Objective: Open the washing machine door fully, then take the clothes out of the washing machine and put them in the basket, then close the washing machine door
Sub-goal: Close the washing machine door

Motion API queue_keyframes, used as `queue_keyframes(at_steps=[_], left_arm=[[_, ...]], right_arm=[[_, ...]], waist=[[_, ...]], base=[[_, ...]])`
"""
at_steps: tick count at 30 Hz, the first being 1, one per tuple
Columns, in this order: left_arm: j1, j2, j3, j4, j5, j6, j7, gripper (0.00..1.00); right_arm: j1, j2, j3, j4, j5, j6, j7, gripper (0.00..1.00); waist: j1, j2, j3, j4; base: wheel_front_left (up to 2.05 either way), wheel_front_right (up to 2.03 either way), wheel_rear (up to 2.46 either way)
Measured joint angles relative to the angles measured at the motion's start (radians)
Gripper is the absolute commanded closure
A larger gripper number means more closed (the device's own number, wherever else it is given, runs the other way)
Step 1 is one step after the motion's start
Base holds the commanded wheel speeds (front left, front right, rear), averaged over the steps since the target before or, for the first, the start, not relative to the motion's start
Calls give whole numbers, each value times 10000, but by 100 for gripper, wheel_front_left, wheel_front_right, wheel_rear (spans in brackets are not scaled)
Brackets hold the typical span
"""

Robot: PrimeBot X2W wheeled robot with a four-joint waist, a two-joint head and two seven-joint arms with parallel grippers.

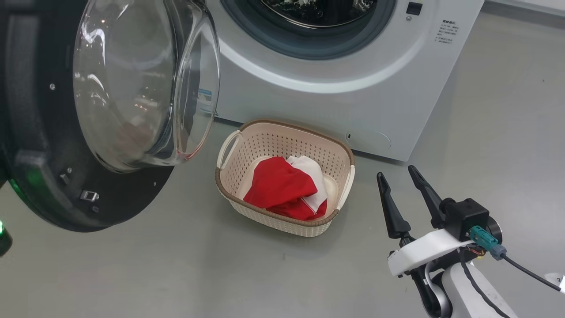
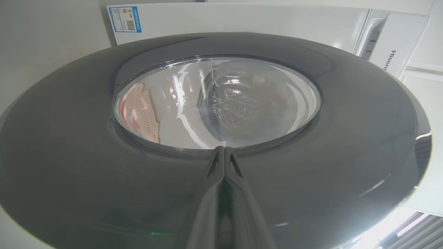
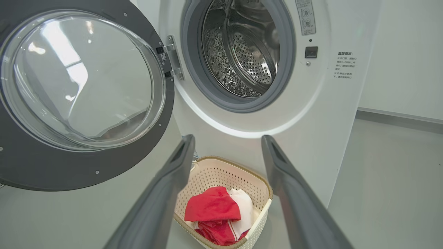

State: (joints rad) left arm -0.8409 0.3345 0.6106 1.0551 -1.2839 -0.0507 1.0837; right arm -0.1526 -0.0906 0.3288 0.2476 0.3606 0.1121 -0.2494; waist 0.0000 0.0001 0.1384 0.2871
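The washing machine door point(image 1: 39, 132) stands swung open to the left, its glass bowl point(image 1: 132, 84) bulging toward the white washing machine point(image 1: 335, 106). The steel drum point(image 3: 242, 52) shows nothing inside. Red and white clothes point(image 1: 282, 185) lie in the cream basket point(image 1: 282, 145) on the floor before the machine. My left gripper point(image 2: 223, 149) is shut with nothing in it, its tips at the door's glossy outer rim point(image 2: 86, 180), just below the glass; contact is unclear. My right gripper point(image 1: 395, 172) is open and holds nothing, to the right of the basket, with the basket point(image 3: 221, 173) and clothes point(image 3: 213, 207) below its fingers.
Grey floor point(image 1: 154, 274) spreads around the basket and to the machine's right. A pale wall with a dark skirting point(image 3: 398, 119) runs behind on the right. The door's hinge point(image 3: 171, 57) sits at the opening's left edge.
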Motion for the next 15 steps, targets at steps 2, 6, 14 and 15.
queue_keyframes(at_steps=[2,6,14,15], left_arm=[[109,-88,-27,-38,-2,-35,123,100],[362,-249,-54,-142,-27,-88,320,100],[916,-890,-293,-458,-63,-263,821,100],[951,-1003,-322,-537,-98,-290,874,100]], right_arm=[[14,25,0,-6,19,0,-2,0],[121,48,-6,-25,35,4,-23,0],[403,128,-96,-128,88,10,-25,0],[428,136,-107,-136,88,10,-25,0]], waist=[[0,0,-80,-21],[0,0,-239,-72],[0,0,-542,-169],[0,0,-556,-172]], base=[[0,0,0],[0,0,0],[0,0,0],[0,0,0]])
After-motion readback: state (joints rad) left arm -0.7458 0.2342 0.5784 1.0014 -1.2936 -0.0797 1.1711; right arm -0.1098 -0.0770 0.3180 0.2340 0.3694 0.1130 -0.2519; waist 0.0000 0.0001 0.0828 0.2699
